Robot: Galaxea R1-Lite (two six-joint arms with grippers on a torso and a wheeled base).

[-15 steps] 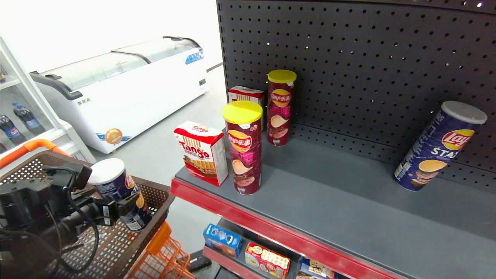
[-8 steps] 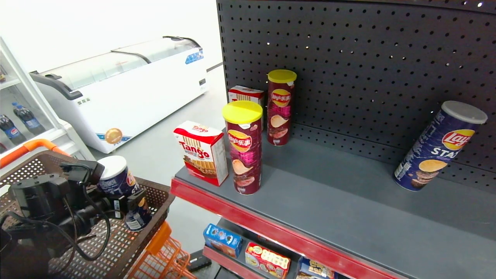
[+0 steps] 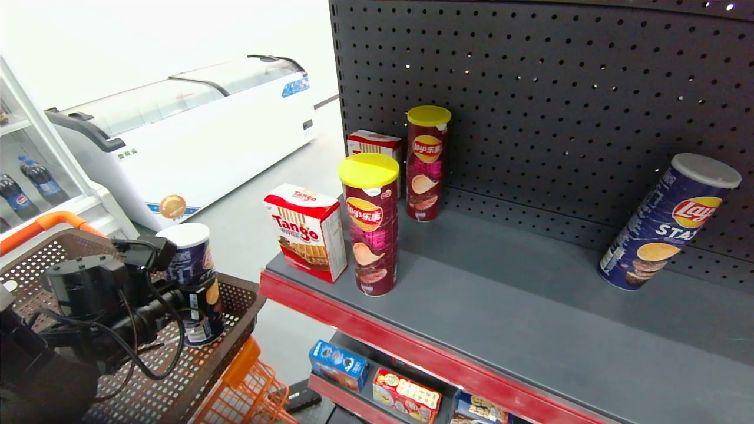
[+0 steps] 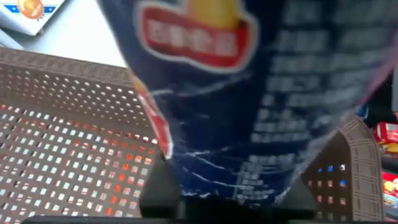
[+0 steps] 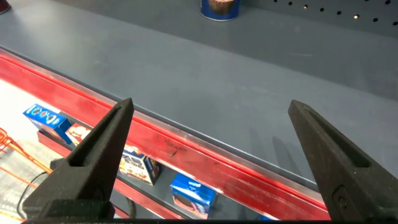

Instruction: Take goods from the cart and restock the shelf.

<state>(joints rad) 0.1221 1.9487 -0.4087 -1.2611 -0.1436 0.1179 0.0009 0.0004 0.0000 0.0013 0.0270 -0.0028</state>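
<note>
My left gripper (image 3: 191, 288) is shut on a blue chip can (image 3: 194, 277) with a white lid, holding it almost upright in the brown cart basket (image 3: 232, 330) at the lower left. In the left wrist view the blue chip can (image 4: 249, 93) sits close between the fingers, over the basket mesh (image 4: 68, 137). The grey shelf (image 3: 500, 306) carries two maroon chip cans (image 3: 371, 227) with yellow lids, two wafer boxes (image 3: 306, 232), and another blue can (image 3: 668, 224) leaning on the pegboard at the right. My right gripper (image 5: 217, 155) hangs open above the shelf's red front edge (image 5: 186, 146).
A black pegboard (image 3: 559, 100) backs the shelf. A lower shelf holds small boxes (image 3: 406, 394). A white chest freezer (image 3: 188, 135) stands behind the cart, and a drinks fridge (image 3: 29, 176) is at the far left. The shelf is bare between the maroon cans and the leaning can.
My left gripper has turned the blue can from tilted to nearly upright, shifting it slightly toward the shelf. Nothing on the shelf has moved.
</note>
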